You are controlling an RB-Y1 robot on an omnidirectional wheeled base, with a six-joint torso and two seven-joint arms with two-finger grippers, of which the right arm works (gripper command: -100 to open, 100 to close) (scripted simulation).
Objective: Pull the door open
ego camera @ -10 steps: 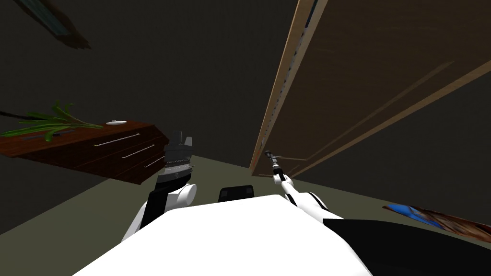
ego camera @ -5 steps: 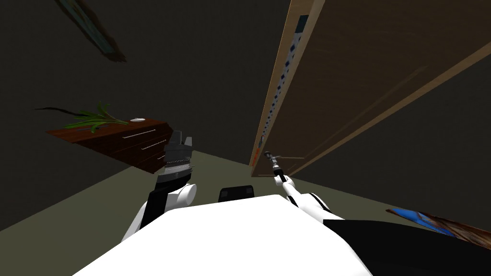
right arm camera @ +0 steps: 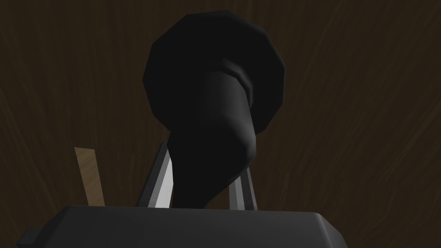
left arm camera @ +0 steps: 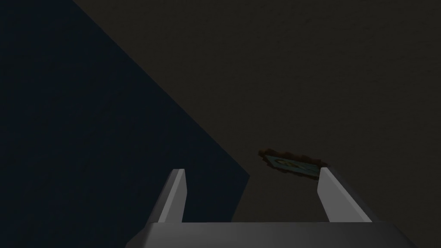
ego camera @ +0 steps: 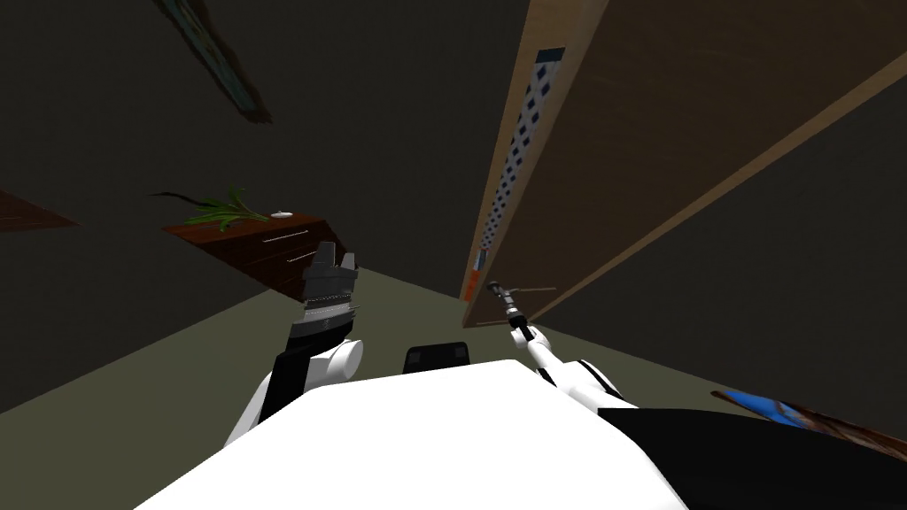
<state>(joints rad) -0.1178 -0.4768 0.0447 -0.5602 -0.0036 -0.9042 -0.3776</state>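
Observation:
The brown wooden door [ego camera: 673, 150] stands ajar on the right of the head view, with a strip of patterned light showing in the gap along its pale edge [ego camera: 518, 142]. My right gripper [ego camera: 496, 288] reaches out to the door near its lower edge. In the right wrist view, a dark lever handle [right arm camera: 211, 150] on its round rose sits between my fingers [right arm camera: 161, 183], which press its sides; the brown door face [right arm camera: 366, 107] lies behind. My left gripper [ego camera: 335, 258] is raised in front of my chest with its fingers [left arm camera: 174, 193] spread and holding nothing.
A dark wooden dresser [ego camera: 266, 243] with a green plant [ego camera: 221, 211] on top stands against the far wall on the left. A framed picture [ego camera: 217, 57] hangs above it. Another picture [ego camera: 779, 412] sits low on the right wall. Olive floor [ego camera: 159, 372] lies between.
The gap at the door's edge has widened and shows more of the patterned strip. The whole view has swung, with the dresser sliding right and shrinking. My right gripper stays on the handle.

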